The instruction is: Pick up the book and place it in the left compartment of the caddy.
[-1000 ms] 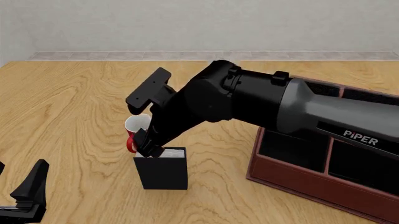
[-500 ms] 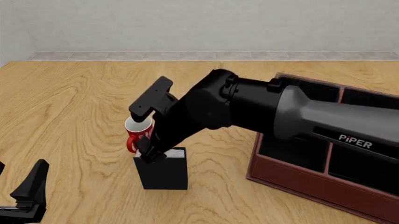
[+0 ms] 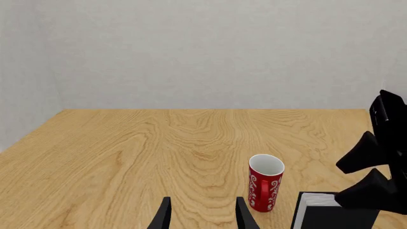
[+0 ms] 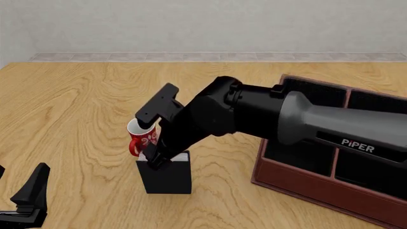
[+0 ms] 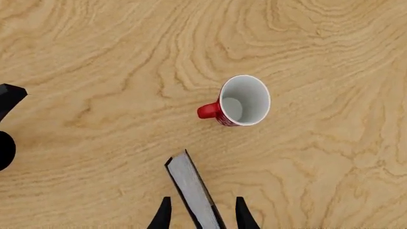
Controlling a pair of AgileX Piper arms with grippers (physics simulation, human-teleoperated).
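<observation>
The book [image 4: 167, 175] is seen standing upright on the table [image 4: 76, 109], toward the near edge and a little left of the middle, with its white page edge facing up. The red mug [image 4: 142, 137] is placed just behind it, upright, with its handle turned to the left. The right gripper [image 5: 202, 213] is lowered over the top of the book, and its two fingers are spread and not touching it; from the pictures it cannot be told whether they are around the book's top yet. The caddy [image 4: 305, 183] is set by the right edge of the table, well apart from the book, and its left compartment [image 4: 294, 152] is partly hidden by the right arm. The left gripper [image 3: 202, 215] is kept low at the near left corner, with its fingers spread and nothing between them.
</observation>
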